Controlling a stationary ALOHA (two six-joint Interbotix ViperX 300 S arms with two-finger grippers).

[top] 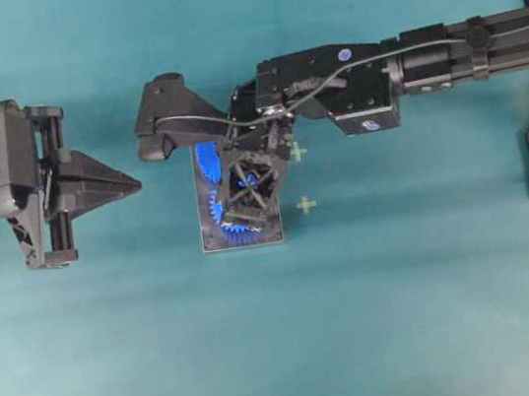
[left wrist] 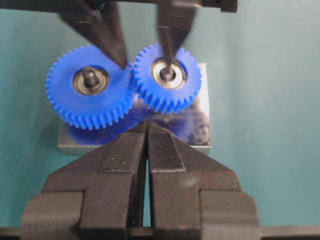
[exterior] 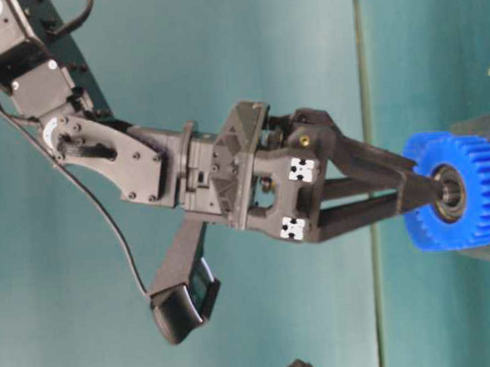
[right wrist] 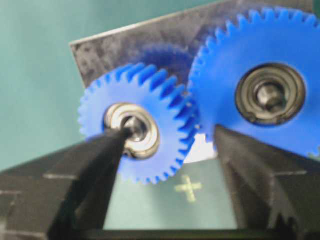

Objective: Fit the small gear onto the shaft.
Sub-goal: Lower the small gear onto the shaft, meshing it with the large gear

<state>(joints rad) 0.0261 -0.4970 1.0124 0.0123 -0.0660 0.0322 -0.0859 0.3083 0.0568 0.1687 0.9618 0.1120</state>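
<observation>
Overhead: right gripper (top: 244, 193) reaches across the middle and stands over the dark plate (top: 243, 239), hiding most of both blue gears; small gear (top: 239, 224) shows only as teeth at the plate's 6 o'clock end, larger gear (top: 206, 159) toward 12. Left gripper (top: 128, 185) sits well apart at the plate's 9 o'clock, fingers pressed together to a point. Table-level: right gripper (exterior: 416, 185), fingers spread, one tip touching the small gear's (exterior: 462, 191) dark hub, the other hidden behind the first. Left wrist: left gripper (left wrist: 146, 131) closed, holding nothing; beyond it at 12 o'clock the small gear (left wrist: 167, 77) sits beside the larger gear (left wrist: 89, 86), teeth meeting, both over the plate (left wrist: 200, 135). Right wrist: fingers apart, left fingertip (right wrist: 107, 142) on the small gear's (right wrist: 137, 122) hub; the shaft (right wrist: 135, 126) seems to show in the bore, though blur makes seating uncertain.
</observation>
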